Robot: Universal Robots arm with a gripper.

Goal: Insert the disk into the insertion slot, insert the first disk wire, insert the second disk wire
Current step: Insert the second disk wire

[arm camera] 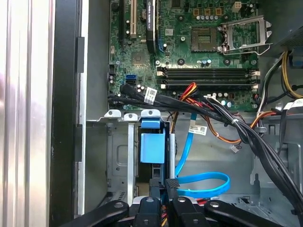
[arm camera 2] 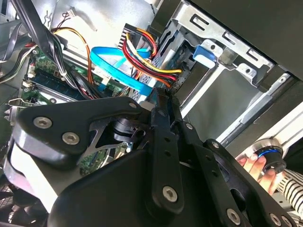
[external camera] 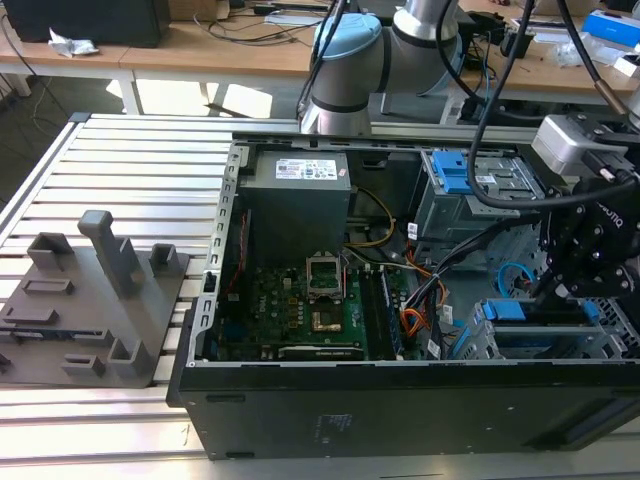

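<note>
While the gripper [external camera: 560, 290] hangs low over the drive corner of the open computer case [external camera: 400, 400], at 3 o'clock in the exterior view, the disk [arm camera: 152, 147] sits in its blue caddy inside the insertion slot [arm camera: 120, 161], just ahead of the jaws. Long axis of the disk runs in line with the fingers' reach. The second disk wire [arm camera: 203, 185] loops just beside the fingertips, toward the motherboard [arm camera: 199, 52]; the orange-red-black wire bundle [arm camera 2: 147, 61] lies close above. Jaws look drawn nearly together, tips at a small dark plug; grip itself cannot be confirmed. Wrist pitched steeply down; arm reaches in from 12 o'clock.
</note>
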